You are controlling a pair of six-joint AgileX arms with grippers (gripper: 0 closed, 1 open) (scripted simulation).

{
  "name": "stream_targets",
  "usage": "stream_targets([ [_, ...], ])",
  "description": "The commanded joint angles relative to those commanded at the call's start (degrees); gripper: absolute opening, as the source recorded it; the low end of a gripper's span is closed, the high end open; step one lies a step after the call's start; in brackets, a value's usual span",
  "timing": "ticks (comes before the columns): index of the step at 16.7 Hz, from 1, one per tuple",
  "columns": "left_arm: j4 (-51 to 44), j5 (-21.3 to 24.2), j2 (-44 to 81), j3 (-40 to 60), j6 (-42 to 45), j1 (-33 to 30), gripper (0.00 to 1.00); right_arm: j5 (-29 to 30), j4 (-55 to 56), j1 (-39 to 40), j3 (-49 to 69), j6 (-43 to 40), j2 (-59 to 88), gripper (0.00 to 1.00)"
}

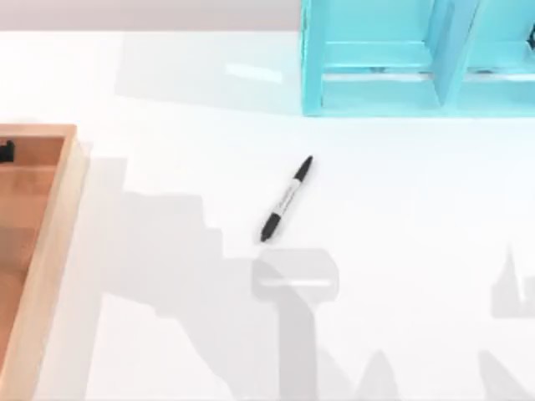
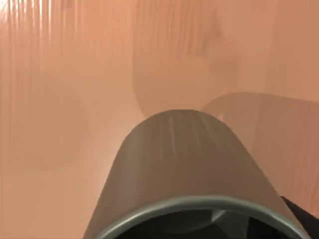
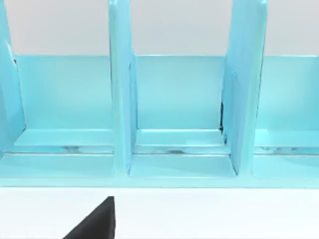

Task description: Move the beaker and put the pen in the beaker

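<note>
The pen (image 1: 286,199) lies flat on the white table near its middle, black at both ends with a grey-white barrel, slanting from near left to far right. The beaker (image 2: 184,169) is a dark olive-grey cup seen very close in the left wrist view, its rim nearest the camera, over the wooden tray's floor (image 2: 65,99). A dark part of my left gripper (image 2: 300,219) shows beside the beaker's rim. A black part of my right gripper (image 3: 94,223) shows over the white table, facing the teal rack.
The wooden tray (image 1: 50,225) runs along the table's left edge, with a small black shape (image 1: 7,152) at its far end. A teal rack with upright dividers (image 1: 418,58) stands at the back right. Arm shadows fall across the near table.
</note>
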Motion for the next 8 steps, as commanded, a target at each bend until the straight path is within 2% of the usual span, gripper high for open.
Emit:
stream_targets([
  [4, -9.1, -0.2, -1.1, 9.5, -8.5, -6.9, 0.00, 0.0, 0.0, 0.0, 0.0, 0.0, 0.0, 1.00],
  [8, -22.5, 0.1, -2.5, 16.6, -15.5, -17.5, 0.00, 0.0, 0.0, 0.0, 0.0, 0.0, 0.0, 1.00],
])
